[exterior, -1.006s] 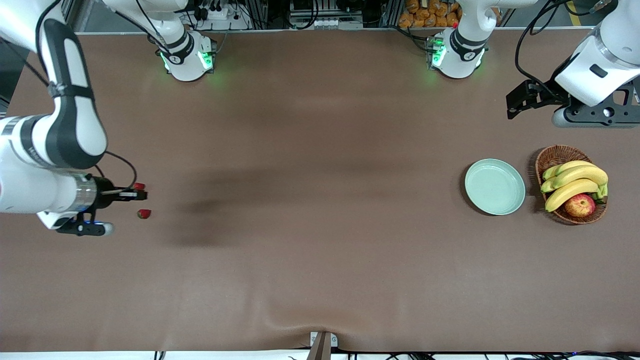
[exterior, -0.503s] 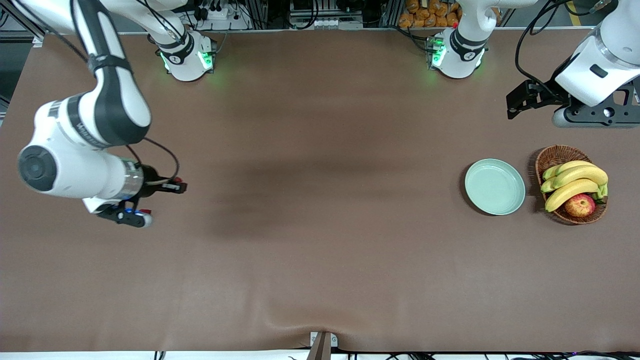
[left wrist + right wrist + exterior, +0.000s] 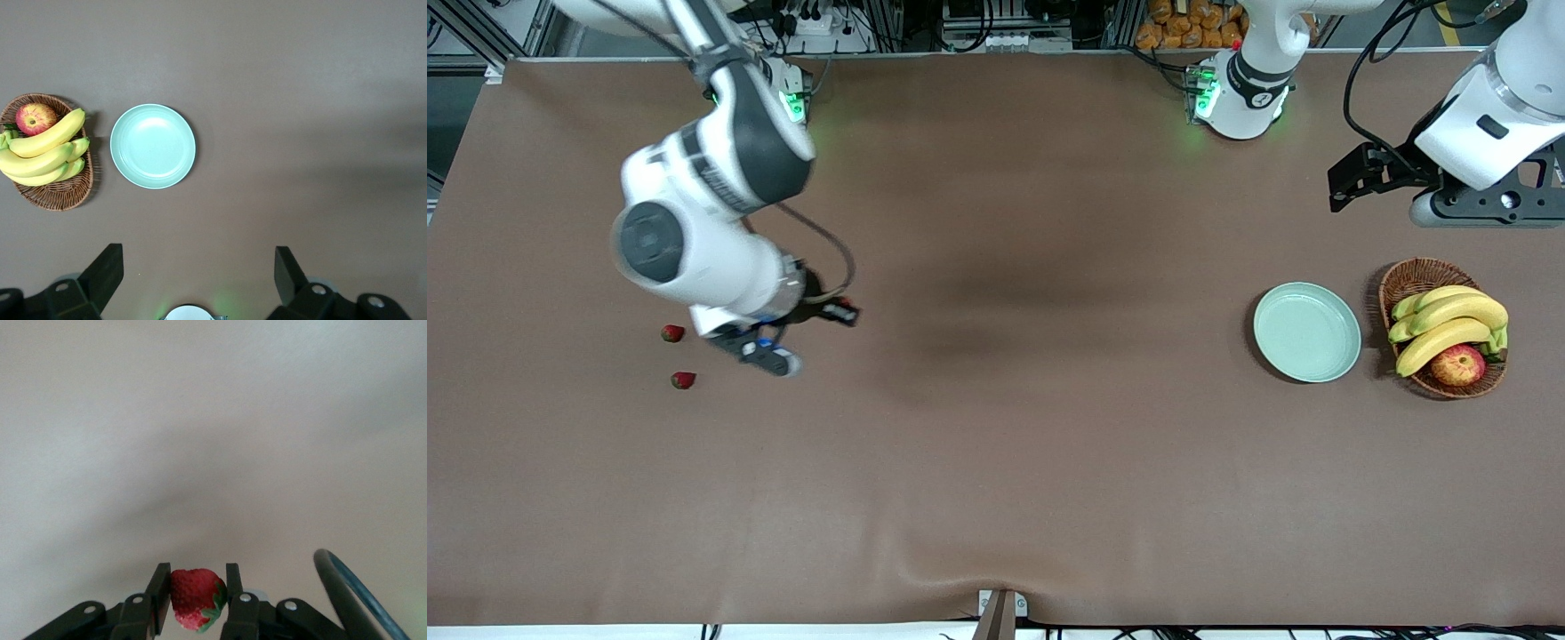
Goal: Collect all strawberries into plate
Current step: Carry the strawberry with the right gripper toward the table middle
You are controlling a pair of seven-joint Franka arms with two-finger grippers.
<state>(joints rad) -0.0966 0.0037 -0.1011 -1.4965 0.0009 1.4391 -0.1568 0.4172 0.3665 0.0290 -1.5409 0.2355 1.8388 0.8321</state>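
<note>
1. Currently, the right gripper (image 3: 843, 313) is hanging in the air over bare table (image 3: 996, 462) toward the right arm's end, with its fingers (image 3: 159, 592) clamping a strawberry (image 3: 195, 598) between them.
2. In the right wrist view, the held strawberry is sitting squarely between the two dark fingers, its green cap pointing toward the gripper body.
3. Two more strawberries are lying on the table toward the right arm's end. One berry (image 3: 672, 333) is resting farther from the front camera; the other berry (image 3: 683, 380) is resting nearer to it. The two are lying near each other but apart.
4. The plate (image 3: 1307, 332) is sitting toward the left arm's end of the table, well apart from all three strawberries. Its surface is showing nothing on it in either the front view or the left wrist view (image 3: 153, 146).
5. A basket (image 3: 1412, 276) is standing just beside the plate, closer to the left arm's end of the table. It is holding bananas (image 3: 1449, 324) and an apple (image 3: 1457, 364).
6. The left gripper (image 3: 197, 270) is waiting in the air near the left arm's end, with its jaws standing wide apart and gripping nothing. Its wrist camera is looking down on the plate and the basket.
</note>
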